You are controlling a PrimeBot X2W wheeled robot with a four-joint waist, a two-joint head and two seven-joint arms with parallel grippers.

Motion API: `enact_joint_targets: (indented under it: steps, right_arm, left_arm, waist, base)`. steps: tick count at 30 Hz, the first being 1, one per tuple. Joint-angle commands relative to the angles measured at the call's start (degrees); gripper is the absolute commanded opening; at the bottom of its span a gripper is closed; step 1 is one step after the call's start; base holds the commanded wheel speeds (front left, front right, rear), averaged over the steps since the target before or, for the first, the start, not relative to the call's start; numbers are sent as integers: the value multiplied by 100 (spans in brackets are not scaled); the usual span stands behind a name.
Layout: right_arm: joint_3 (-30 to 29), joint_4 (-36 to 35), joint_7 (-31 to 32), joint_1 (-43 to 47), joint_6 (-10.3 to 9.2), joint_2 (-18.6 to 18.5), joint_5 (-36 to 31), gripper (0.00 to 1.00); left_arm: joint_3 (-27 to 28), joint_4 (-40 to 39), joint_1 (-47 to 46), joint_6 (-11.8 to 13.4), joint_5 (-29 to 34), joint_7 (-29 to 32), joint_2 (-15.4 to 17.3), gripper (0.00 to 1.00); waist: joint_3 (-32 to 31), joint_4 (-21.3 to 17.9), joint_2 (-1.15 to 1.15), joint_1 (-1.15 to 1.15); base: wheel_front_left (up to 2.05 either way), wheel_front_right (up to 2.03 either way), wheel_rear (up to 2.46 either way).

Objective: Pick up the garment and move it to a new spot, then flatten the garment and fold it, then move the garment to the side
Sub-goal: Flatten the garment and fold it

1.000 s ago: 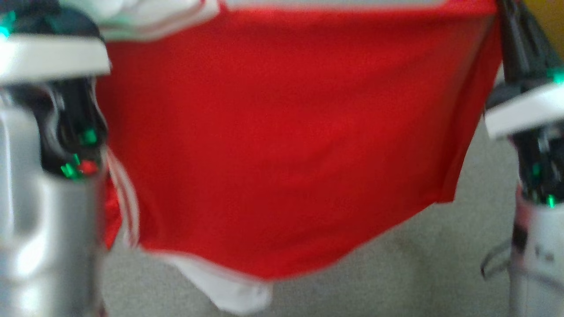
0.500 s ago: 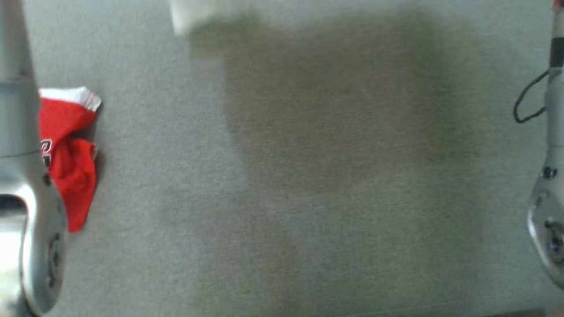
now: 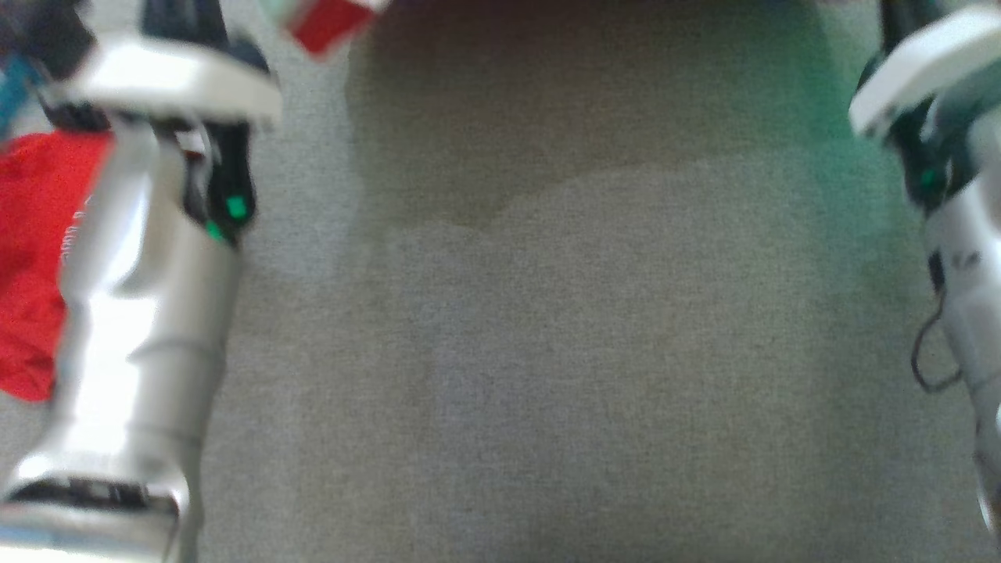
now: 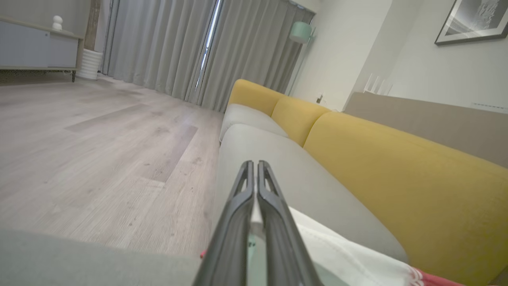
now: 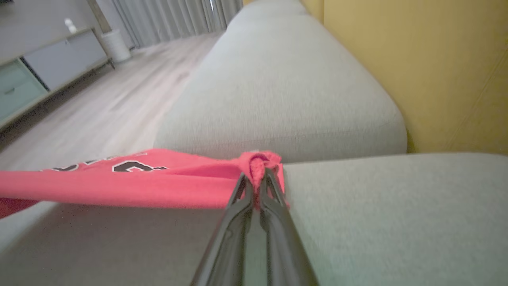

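Support is a grey woven-fabric sofa seat cushion [image 3: 547, 352], with a mustard-yellow fabric backrest [image 5: 416, 59] behind it. In the head view a crumpled red cloth garment [image 3: 31, 258] sits at 9 o'clock, probably resting on the cushion; it's blurry and half hidden. Pale wood-plank floor [image 4: 99, 131] alongside.

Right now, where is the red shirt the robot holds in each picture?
Head view: red shirt corner at top edge, left of middle.
Left wrist view: its white part at bottom, clamped by the left gripper.
Right wrist view: centre, bunched in the right gripper, stretching left.
Shared: grey sofa cushion.
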Motion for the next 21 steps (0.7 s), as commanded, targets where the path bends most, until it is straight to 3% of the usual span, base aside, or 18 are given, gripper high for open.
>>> enact_joint_targets:
  steps: [1, 13, 21]
  right_arm:
    - [142, -154, 76, 2, -4, -93, 104, 0]
    - [1511, -507, 893, 1195, -4, -906, 1086, 0]
    - [1898, -809, 1086, 1688, -4, -1275, 1667, 0]
  left_arm:
    - [113, -191, -71, -30, -45, -90, 243, 0]
    - [-603, -959, 1851, -73, 33, 37, 568, 0]
    - [-877, -1765, 2826, 150, 192, 242, 765, 0]
  waist:
    - [-83, 41, 0, 1]
    - [-727, 90, 0, 1]
    - [-1149, 0, 0, 1]
  base:
    - [0, 0, 0]
    - [0, 0, 0]
    - [0, 0, 0]
